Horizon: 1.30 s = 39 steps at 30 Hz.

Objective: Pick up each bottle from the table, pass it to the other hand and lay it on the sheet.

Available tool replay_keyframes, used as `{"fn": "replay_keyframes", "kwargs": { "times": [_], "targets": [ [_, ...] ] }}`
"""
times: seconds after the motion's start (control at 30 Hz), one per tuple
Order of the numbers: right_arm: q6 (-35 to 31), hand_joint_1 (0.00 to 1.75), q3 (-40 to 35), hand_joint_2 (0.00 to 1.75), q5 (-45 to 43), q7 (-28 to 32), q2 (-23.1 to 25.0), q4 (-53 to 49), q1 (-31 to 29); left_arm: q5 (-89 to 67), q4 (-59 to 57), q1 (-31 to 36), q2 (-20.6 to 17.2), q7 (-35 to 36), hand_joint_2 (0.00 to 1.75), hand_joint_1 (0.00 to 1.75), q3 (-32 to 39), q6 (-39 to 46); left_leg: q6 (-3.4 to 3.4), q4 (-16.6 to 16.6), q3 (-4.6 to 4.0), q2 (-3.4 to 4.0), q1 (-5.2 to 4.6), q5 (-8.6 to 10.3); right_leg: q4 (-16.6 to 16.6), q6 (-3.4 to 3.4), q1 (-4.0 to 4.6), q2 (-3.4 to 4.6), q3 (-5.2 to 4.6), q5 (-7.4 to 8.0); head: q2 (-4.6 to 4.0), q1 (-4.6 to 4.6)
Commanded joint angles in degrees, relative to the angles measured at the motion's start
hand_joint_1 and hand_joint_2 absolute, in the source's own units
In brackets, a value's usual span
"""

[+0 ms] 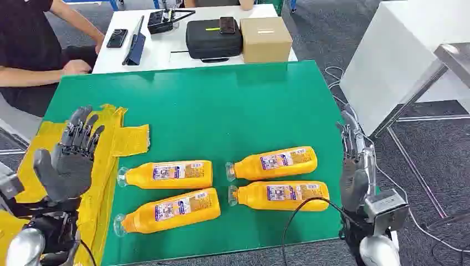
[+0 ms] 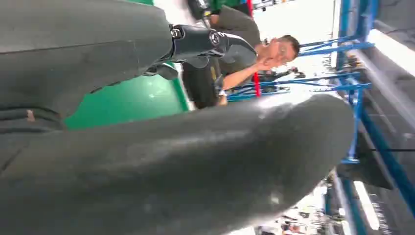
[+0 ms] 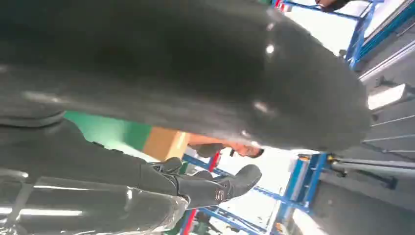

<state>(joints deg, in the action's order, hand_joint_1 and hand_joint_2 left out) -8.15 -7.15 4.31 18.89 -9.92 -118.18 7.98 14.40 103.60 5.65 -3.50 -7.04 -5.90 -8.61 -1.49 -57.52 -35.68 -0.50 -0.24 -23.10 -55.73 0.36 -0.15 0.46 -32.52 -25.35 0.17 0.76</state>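
Orange bottles between spread fingers, untouched.

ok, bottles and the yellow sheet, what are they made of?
Bottles: likely glossy orange-yellow plastic, with printed labels and clear caps, judging by the sheen. Yellow sheet: thin, limp, probably plastic film or light cloth; it wrinkles and has ragged edges on the green table.

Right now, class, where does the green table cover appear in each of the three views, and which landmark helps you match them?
Head view: the green table cover spans the middle of the picture.
Left wrist view: a green patch between parts of the left robot hand.
Right wrist view: a green strip between parts of the right robot hand.
Shared landmark: the blue metal frame, seen in both wrist views.
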Motion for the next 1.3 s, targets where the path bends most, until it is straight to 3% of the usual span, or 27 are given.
{"fn": "replay_keyframes", "kwargs": {
  "times": [0.03, 0.13, 0.17, 0.27, 0.4, 0.5, 0.67, 0.73, 0.9, 1.3],
  "targets": [
    [0.6, 0.00, 3.0, 0.00, -1.2, -1.3, 0.8, -0.3, 1.0, -1.6, -2.8, 1.7, 0.9, -1.2, 0.00, 0.00, -1.5, -1.6, 0.10, 0.0, 0.24, -0.05, 0.02, -0.10, 0.1, 0.01, 0.02, -0.11, 0.28, -0.11, 0.00, 0.02],
    [3.1, 0.00, 4.5, 0.00, 0.5, -3.2, 1.1, -2.1, 2.1, -2.9, -5.4, 4.4, 1.4, -1.4, 0.00, 0.00, -3.7, 0.4, 0.10, 0.0, 0.25, -0.33, 0.06, -0.07, 0.1, 0.03, 0.04, -0.41, 0.38, -0.16, 0.00, 0.00],
    [4.5, 0.00, 4.4, 1.75, 1.5, -4.8, 0.0, -3.1, 2.8, -3.5, -5.4, 4.4, 2.0, -0.7, 0.00, 0.00, -3.6, 2.0, 0.11, 0.0, 0.30, -0.35, 0.05, -0.08, 0.1, 0.04, 0.02, -0.43, 0.42, -0.18, 0.02, 0.00],
    [10.1, 0.00, 5.1, 1.75, 4.9, -9.0, -1.9, -4.9, 4.1, -4.0, -4.2, 3.7, 1.7, -0.2, 0.00, 0.00, -2.4, 3.7, 0.06, 0.0, 0.20, -0.13, 0.04, -0.06, 0.1, 0.04, -0.03, -0.19, 0.24, -0.10, 0.02, 0.00],
    [18.1, 0.00, 6.4, 1.75, 17.8, -17.8, -5.5, -6.7, 5.2, -4.0, -3.3, 2.7, 1.7, -0.2, 0.00, 0.00, 0.9, 3.6, 0.08, 0.0, 0.29, -0.09, 0.03, -0.14, 0.0, 0.05, -0.03, -0.14, 0.34, -0.16, 0.00, 0.02],
    [18.1, 0.00, 6.9, 1.75, 22.4, -18.9, -6.8, -5.9, 5.4, -3.8, -3.2, 2.4, 2.1, -0.4, 0.00, 0.00, 2.0, 4.4, 0.08, 0.0, 0.24, -0.08, 0.04, -0.09, 0.1, 0.03, -0.02, -0.11, 0.27, -0.11, 0.00, 0.02],
    [18.3, 0.00, 6.7, 1.75, 22.5, -18.9, -6.7, -4.3, 4.0, -3.8, -3.2, 3.0, 2.3, -0.3, 0.00, 0.00, 2.0, 4.6, 0.09, 0.0, 0.29, 0.04, 0.07, -0.12, 0.1, 0.03, 0.01, 0.00, 0.31, -0.08, 0.00, 0.00],
    [20.7, 0.00, 5.5, 1.75, 27.2, -22.5, -9.7, -4.2, 5.3, -3.6, -2.1, 2.0, 2.4, -0.4, 0.00, 0.00, 2.0, 5.3, 0.06, 0.0, 0.17, -0.02, 0.06, -0.06, 0.1, 0.02, 0.01, -0.04, 0.19, -0.04, 0.00, 0.00],
    [21.4, 0.00, 3.3, 1.75, 32.6, -24.3, -14.4, 0.0, 4.2, -3.8, -0.4, 1.8, 2.9, 1.4, 0.00, 0.00, 2.1, 6.7, 0.04, 0.0, 0.15, 0.04, 0.07, -0.07, 0.1, 0.04, 0.03, 0.01, 0.19, -0.02, 0.02, 0.00],
    [24.9, 0.00, -0.1, 1.75, 31.0, -27.5, -17.6, 4.6, 4.2, -3.5, -0.1, 0.9, 2.6, 2.0, 0.00, 0.00, 2.2, 6.5, 0.11, 0.1, 0.42, 0.11, 0.09, -0.16, 0.2, 0.03, 0.05, 0.05, 0.46, -0.07, 0.00, 0.00]
  ]
}}
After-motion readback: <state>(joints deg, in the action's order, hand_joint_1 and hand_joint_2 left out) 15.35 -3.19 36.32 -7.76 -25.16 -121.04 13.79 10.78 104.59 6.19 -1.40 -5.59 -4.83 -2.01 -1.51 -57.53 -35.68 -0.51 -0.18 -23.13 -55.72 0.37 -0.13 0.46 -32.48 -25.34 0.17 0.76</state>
